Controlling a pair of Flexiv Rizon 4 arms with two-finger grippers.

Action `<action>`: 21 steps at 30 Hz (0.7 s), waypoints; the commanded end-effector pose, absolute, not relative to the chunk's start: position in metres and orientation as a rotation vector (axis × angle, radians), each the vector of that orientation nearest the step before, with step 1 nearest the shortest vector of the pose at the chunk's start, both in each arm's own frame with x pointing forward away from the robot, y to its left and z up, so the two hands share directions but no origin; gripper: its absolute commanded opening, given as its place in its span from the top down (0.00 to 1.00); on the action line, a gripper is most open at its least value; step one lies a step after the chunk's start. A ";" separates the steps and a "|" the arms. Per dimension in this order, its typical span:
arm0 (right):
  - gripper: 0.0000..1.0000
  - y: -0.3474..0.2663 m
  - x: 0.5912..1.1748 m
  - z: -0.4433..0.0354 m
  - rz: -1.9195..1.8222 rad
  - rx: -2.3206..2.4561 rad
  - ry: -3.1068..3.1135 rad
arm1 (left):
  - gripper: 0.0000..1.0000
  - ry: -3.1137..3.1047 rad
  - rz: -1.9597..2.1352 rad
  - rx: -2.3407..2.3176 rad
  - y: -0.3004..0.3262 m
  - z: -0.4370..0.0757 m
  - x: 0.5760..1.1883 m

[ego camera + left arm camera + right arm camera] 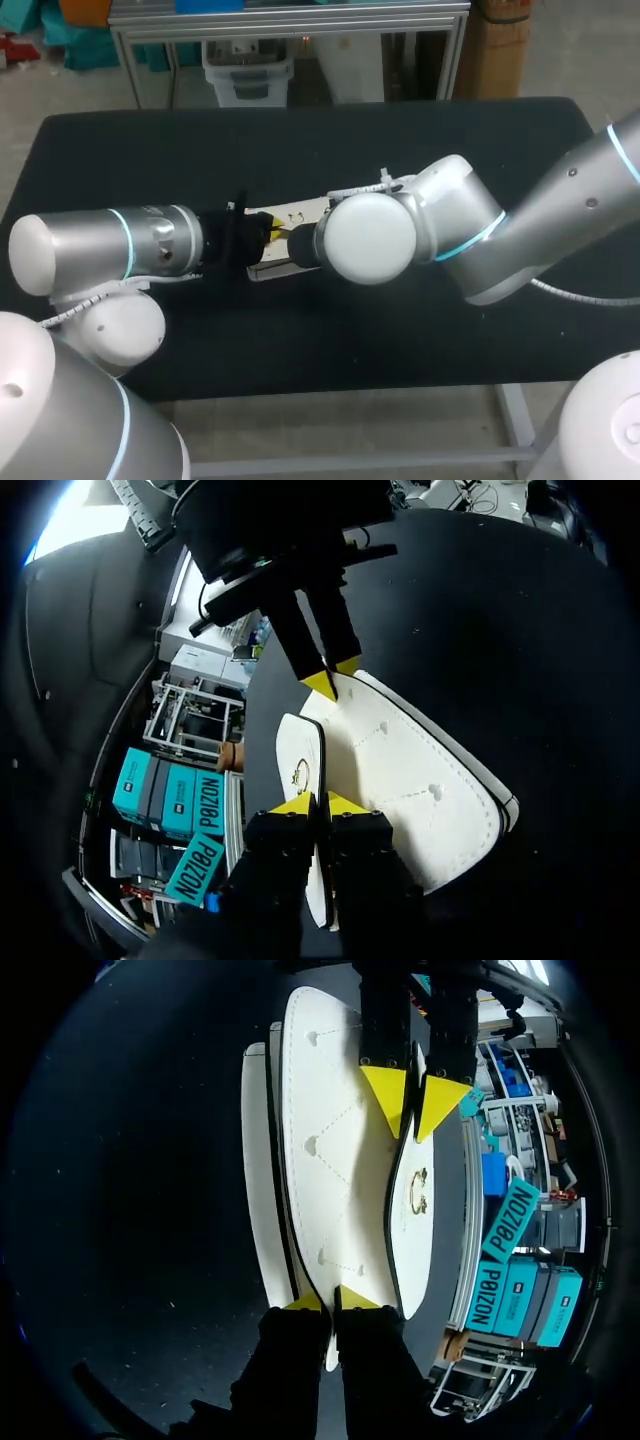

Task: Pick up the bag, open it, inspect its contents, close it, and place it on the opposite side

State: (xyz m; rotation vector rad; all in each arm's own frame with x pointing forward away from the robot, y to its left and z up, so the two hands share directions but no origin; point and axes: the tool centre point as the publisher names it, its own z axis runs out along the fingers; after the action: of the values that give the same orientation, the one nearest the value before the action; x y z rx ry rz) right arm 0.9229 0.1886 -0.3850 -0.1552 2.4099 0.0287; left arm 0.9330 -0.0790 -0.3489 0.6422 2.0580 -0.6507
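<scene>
Right wrist view: fingers (pixel 357 1298) pinch bag (pixel 330 1140) edge (hidden overhead).

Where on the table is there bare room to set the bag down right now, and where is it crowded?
Bare: the table strip between the bag and the far edge, and the strip between bag and near edge. Crowded: the middle, where the left gripper and right gripper both pinch the bag.
</scene>
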 end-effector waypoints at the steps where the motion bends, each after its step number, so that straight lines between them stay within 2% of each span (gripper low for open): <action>1: 1.00 0.191 0.925 -0.388 0.023 -0.154 2.407 | 1.00 2.099 -0.616 0.637 -0.071 -0.350 0.932; 11: 1.00 0.192 0.925 -0.388 0.016 -0.155 2.410 | 1.00 2.198 -0.546 0.680 -0.076 -0.377 0.950; 18: 1.00 0.193 0.925 -0.388 0.016 -0.159 2.409 | 1.00 2.199 -0.559 0.681 -0.078 -0.376 0.951; 19: 1.00 0.192 0.925 -0.388 0.016 -0.158 2.409 | 0.97 2.195 -0.572 0.676 -0.076 -0.373 0.950; 20: 1.00 0.192 0.925 -0.388 0.016 -0.157 2.408 | 0.60 2.189 -0.579 0.666 -0.074 -0.370 0.949; 21: 1.00 0.192 0.925 -0.387 0.016 -0.157 2.408 | 0.49 2.185 -0.592 0.662 -0.073 -0.368 0.949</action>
State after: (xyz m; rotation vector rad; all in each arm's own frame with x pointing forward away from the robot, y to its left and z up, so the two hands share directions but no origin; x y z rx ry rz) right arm 0.9246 0.1888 -0.3857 -0.1582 2.4103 0.0165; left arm 0.9506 -0.0736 -0.3662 0.6619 2.1987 -0.5730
